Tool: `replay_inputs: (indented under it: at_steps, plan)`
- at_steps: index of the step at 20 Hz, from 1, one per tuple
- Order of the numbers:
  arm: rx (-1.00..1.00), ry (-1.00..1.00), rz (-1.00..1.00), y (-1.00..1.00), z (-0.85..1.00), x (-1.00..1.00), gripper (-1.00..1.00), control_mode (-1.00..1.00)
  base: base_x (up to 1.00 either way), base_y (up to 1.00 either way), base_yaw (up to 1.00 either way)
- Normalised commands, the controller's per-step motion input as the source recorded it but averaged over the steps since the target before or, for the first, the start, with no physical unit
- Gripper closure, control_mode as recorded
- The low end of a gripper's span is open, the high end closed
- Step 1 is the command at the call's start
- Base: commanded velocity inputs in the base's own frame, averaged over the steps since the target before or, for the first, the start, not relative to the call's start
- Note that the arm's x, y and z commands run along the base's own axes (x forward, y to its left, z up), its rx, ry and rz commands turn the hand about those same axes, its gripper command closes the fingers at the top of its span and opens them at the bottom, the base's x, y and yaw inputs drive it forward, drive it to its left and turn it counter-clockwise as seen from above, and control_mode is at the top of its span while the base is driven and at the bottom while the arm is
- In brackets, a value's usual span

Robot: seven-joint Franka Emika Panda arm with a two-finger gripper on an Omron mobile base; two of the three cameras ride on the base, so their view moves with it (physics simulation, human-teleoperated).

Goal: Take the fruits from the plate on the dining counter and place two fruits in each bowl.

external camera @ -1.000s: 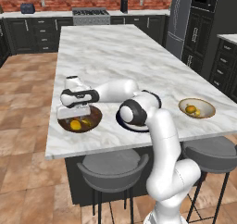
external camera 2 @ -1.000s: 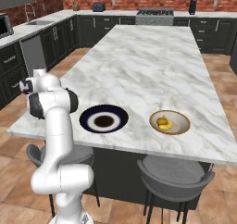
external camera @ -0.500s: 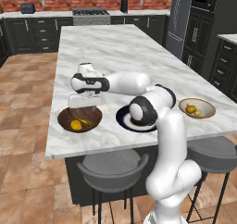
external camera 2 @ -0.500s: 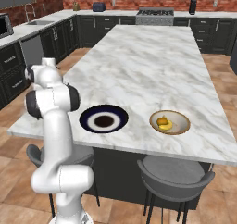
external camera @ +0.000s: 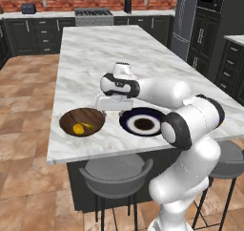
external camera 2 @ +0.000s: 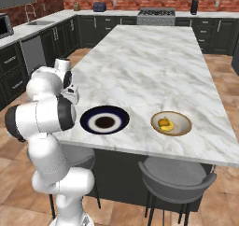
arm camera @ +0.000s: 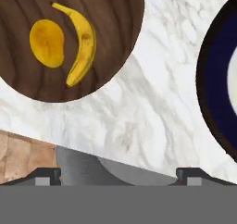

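Two dark fingertips of my gripper stand wide apart, nothing between them, hanging just above the white grey-veined marble dining counter.

Hand view: dark brown wood-grained round bowl at 11 o'clock, holding one curved yellow banana and, just beside it on the 9 o'clock side, one yellow-orange oval fruit. Banana and oval fruit lie close; I cannot tell whether they touch. Dark navy round plate cut off by the frame at 3 o'clock, bare marble between it and the bowl.

Left base view: gripper hovers between wooden bowl at its 8 o'clock and navy plate at its 4 o'clock, both near the counter's front edge. Plate shows pale ring and brown centre.

Right base view: plate near the front edge; at its 3 o'clock, well apart, a tan-beige shallow round bowl with a second yellow banana and a small round olive-toned fruit, touching or nearly so.

Grey round stools stand under the front edge.
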Motion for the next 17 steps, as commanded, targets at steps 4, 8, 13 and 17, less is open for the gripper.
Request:
replay_inputs:
  at_steps: [4, 8, 13, 17]
  plan:
    - [0.06, -0.05, -0.07, -1.00, 0.54, -0.99, -1.00, -1.00, 0.00, 0.00, 0.00]
    - [0.05, 0.00, -0.05, -0.85, 0.82, -0.76, -1.00, -1.00, 0.00, 0.00, 0.00]
    - [0.03, 0.00, -0.08, -0.64, 0.78, -0.73, -1.00, -1.00, 0.00, 0.00, 0.00]
    - [-0.03, -0.03, -0.17, -0.07, 0.45, -0.49, -1.00, -1.00, 0.00, 0.00, 0.00]
